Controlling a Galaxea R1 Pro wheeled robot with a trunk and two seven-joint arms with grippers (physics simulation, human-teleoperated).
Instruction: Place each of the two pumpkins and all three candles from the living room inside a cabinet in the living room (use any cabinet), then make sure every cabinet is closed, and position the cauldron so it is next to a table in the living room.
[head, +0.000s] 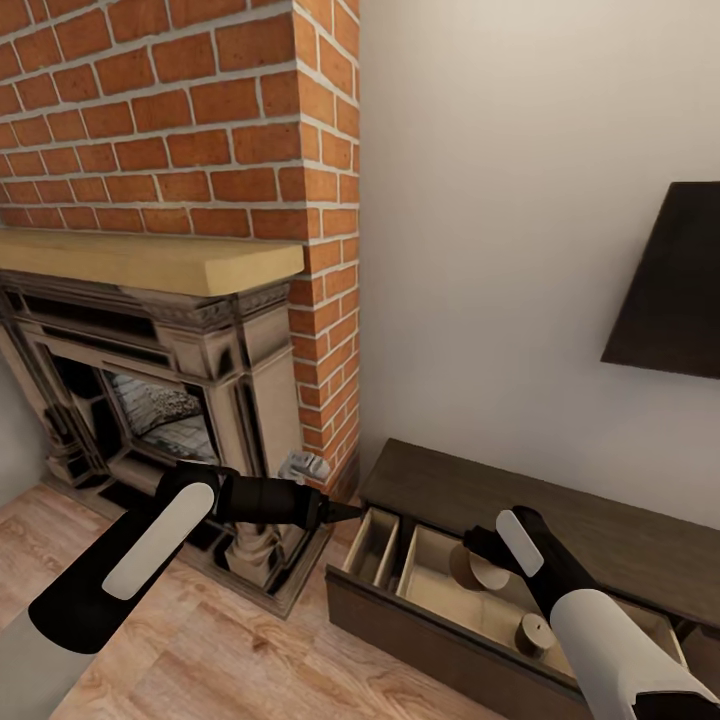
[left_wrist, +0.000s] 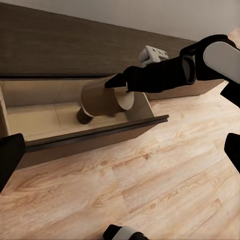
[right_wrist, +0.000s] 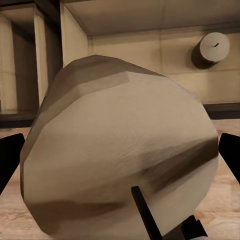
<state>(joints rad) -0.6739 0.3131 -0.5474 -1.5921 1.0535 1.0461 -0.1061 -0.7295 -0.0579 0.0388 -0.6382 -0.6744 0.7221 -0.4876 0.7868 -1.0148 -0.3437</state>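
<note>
From the head camera, the right gripper holds a beige candle over the open drawer of the dark wood cabinet; a second candle stands inside the drawer. The left gripper points toward the cabinet's end; its opening cannot be told. Left wrist view: the held candle hangs tilted over the drawer's pale inside, clamped by the right gripper. Right wrist view: the gripped candle looms close, with the other candle beyond in the drawer.

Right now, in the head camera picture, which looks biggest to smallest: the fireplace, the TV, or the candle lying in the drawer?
1. Fireplace, the largest.
2. TV, cut off by the picture's edge.
3. Candle in the open drawer, the smallest.
</note>
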